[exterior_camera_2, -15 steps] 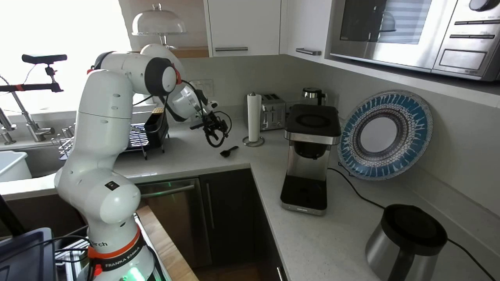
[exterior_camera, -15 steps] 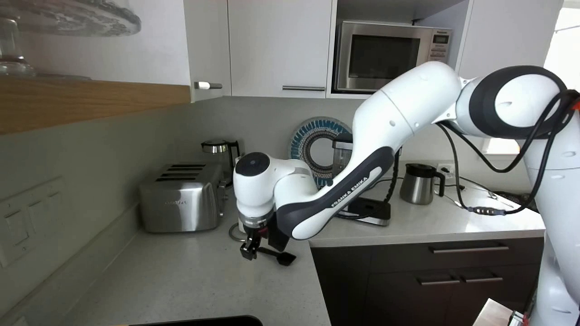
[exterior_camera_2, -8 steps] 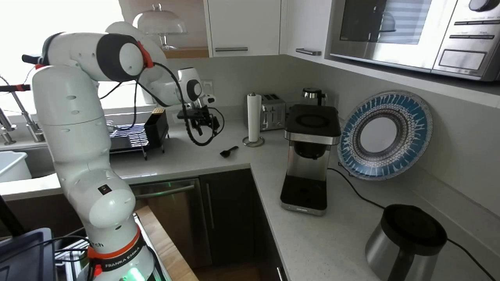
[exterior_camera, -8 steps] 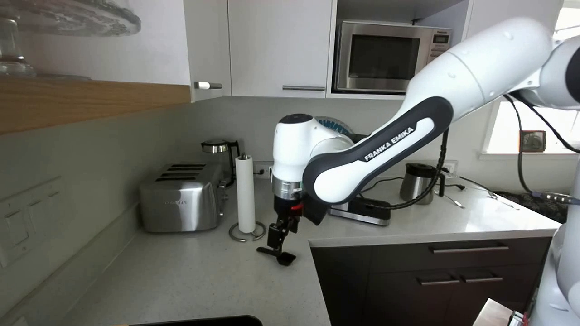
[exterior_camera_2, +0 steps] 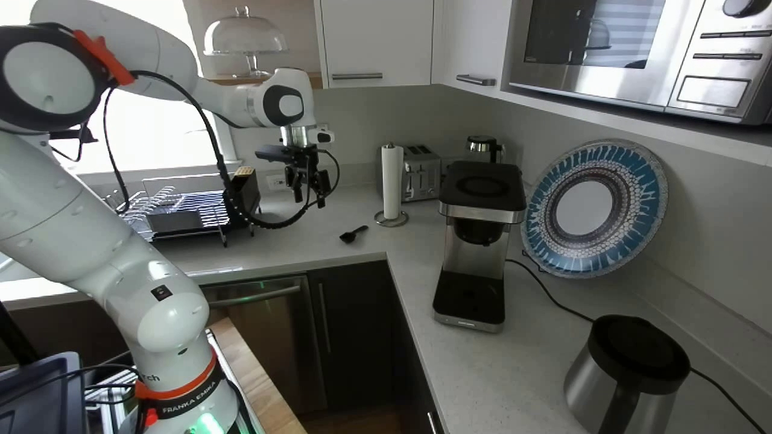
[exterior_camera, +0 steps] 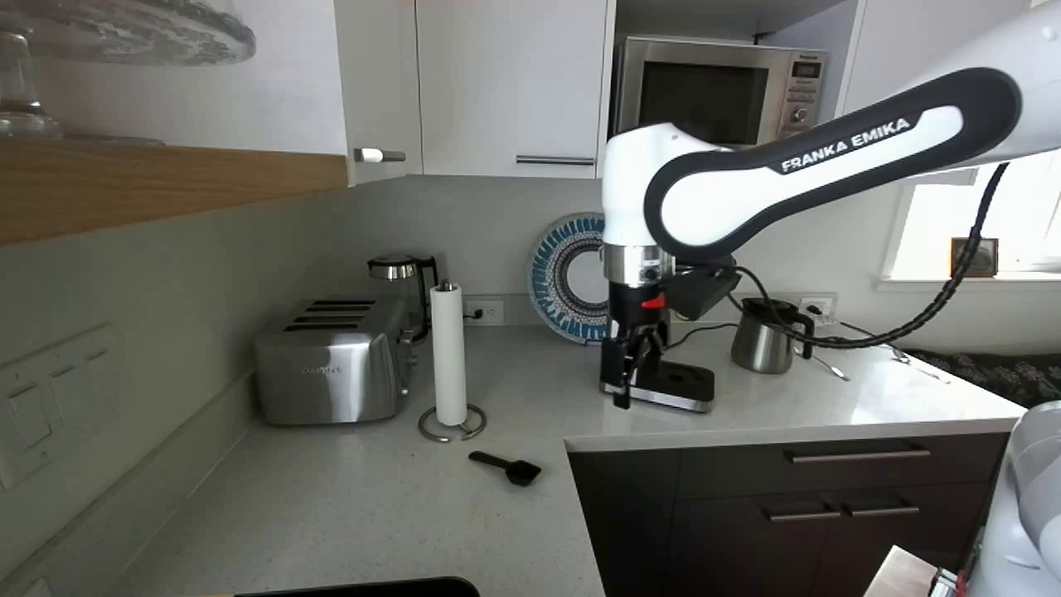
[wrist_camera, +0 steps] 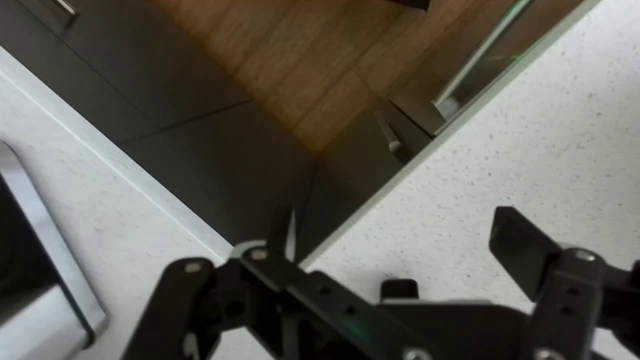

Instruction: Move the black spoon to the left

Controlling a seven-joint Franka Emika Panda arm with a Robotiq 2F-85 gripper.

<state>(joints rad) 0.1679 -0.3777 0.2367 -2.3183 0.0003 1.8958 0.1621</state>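
Plainly visible in both exterior views, the black spoon (exterior_camera: pixel 504 466) lies flat on the pale, speckled surface (exterior_camera: pixel 315 514), close to its inner corner. The handle points toward the paper-towel roll (exterior_camera: pixel 450 356); the bowl is turned to the edge above the dark cabinets (exterior_camera: pixel 729 497). That roll stands upright on a wire base (exterior_camera_2: pixel 391 223), near the spoon yet apart from it, with a stainless toaster (exterior_camera: pixel 327 365) beyond.

The gripper (wrist_camera: pixel 396 227) hangs in the air over the surface, its fingers (wrist_camera: pixel 517 247) spread well apart; the wrist view shows surface and cabinet fronts through the gap. It is well apart from the spoon, and in an exterior view it appears up and to the right of it, in front of the coffee machine (exterior_camera: pixel 684 383). The white Franka Emika arm (exterior_camera_2: pixel 90 241) comes in from the left side of an exterior view, passing in front of a dish rack (exterior_camera_2: pixel 193 208).

Farther along stands a steel carafe (exterior_camera: pixel 763 336) with a black lid. A round, blue-patterned plate (exterior_camera_2: pixel 639 211) leans back near the wall, and a microwave (exterior_camera: pixel 704 91) sits above in an open cabinet niche.
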